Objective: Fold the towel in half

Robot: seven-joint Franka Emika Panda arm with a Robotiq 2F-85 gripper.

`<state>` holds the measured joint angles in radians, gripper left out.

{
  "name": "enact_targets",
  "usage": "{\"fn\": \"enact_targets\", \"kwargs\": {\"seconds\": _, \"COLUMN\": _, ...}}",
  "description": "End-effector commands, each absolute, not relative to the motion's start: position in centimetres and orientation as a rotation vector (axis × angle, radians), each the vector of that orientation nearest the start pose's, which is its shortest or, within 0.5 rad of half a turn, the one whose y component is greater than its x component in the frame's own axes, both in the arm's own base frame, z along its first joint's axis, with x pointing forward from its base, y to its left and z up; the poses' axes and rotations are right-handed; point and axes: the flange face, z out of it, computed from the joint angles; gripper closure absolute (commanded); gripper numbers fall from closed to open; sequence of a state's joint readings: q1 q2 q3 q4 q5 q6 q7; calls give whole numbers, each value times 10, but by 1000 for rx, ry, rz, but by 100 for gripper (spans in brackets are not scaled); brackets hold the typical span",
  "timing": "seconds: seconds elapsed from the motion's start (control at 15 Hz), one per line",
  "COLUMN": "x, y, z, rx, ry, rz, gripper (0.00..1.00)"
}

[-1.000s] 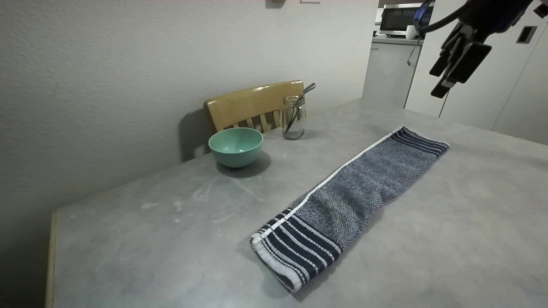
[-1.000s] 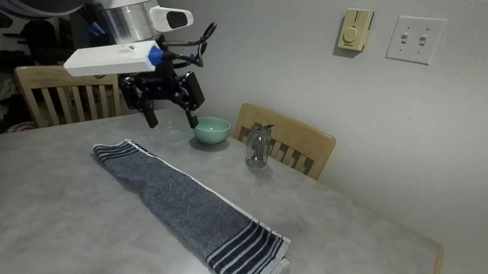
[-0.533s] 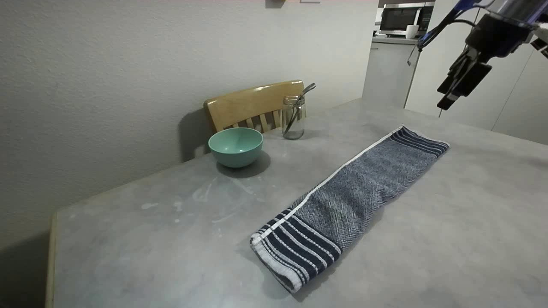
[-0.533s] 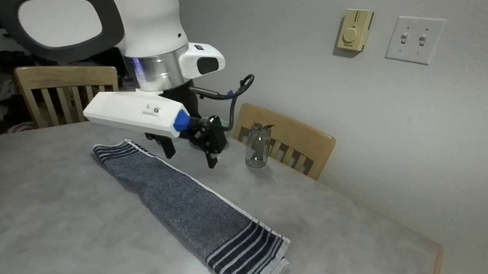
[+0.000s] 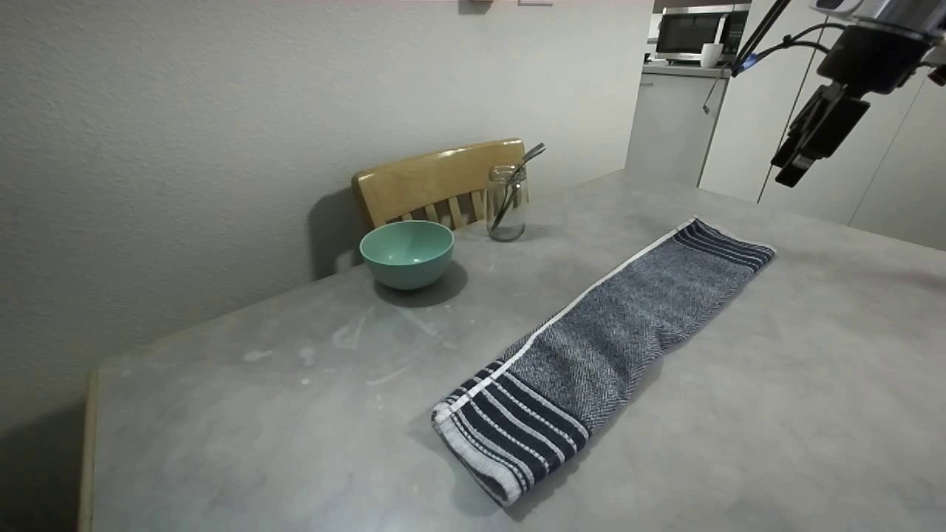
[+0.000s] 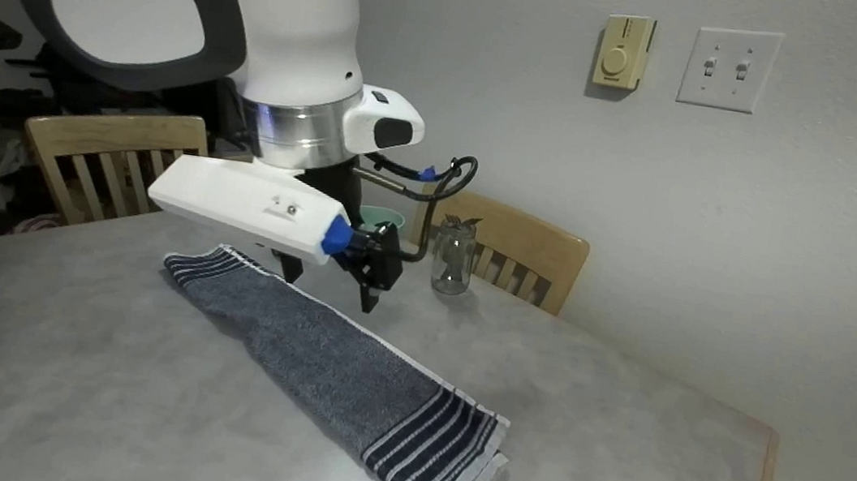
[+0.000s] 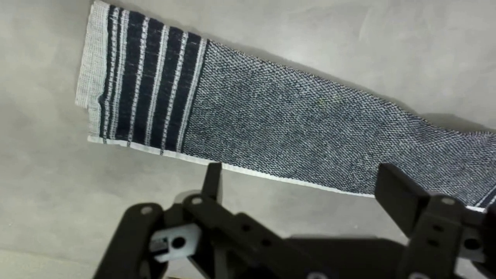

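Gripper [image 6: 330, 292] has shifted lower in both exterior views since a second ago, towel [image 7: 310, 116] unmoved
Released, its fingers [image 7: 399, 195] stand wide apart in the air above the grey table [image 6: 94, 363]; in the wrist view the towel's white hem passes behind both fingertips; long and narrow, the towel lies on the table with navy and white stripes at either end, doubled edges showing at one of them; apart from it, a teal bowl [image 5: 406, 255] and a glass jar [image 5: 506, 214] holding cutlery [image 5: 532, 153] stand near a wooden chair [image 5: 443, 176]
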<state>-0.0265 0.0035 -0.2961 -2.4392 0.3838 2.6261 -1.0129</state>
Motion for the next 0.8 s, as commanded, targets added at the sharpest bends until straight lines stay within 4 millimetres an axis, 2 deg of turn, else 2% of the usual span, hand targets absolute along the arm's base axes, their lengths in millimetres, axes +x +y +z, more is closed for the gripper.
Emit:
{"fn": "enact_targets", "kwargs": {"seconds": 0.0, "x": 475, "y": -176, "z": 313, "rx": -3070, "ry": -568, "rz": -449, "gripper": 0}}
{"fn": "enact_targets", "kwargs": {"seconds": 0.13, "x": 482, "y": -200, "z": 312, "rx": -3173, "ry": -510, "rz": -516, "gripper": 0}}
{"fn": "enact_targets", "kwargs": {"seconds": 0.33, "x": 486, "y": -248, "z": 309, "rx": -3287, "ry": -359, "rz": -628, "gripper": 0}}
{"fn": "enact_targets", "kwargs": {"seconds": 0.53, "x": 493, "y": -298, "z": 286, "rx": -3366, "ry": -170, "rz": -542, "gripper": 0}}
{"fn": "enact_targets", "kwargs": {"seconds": 0.6, "x": 496, "y": -309, "z": 281, "rx": -3368, "ry": -116, "rz": -510, "gripper": 0}}
{"fn": "enact_targets", "kwargs": {"seconds": 0.73, "x": 509, "y": -317, "z": 273, "rx": -3274, "ry": -70, "rz": -536, "gripper": 0}}
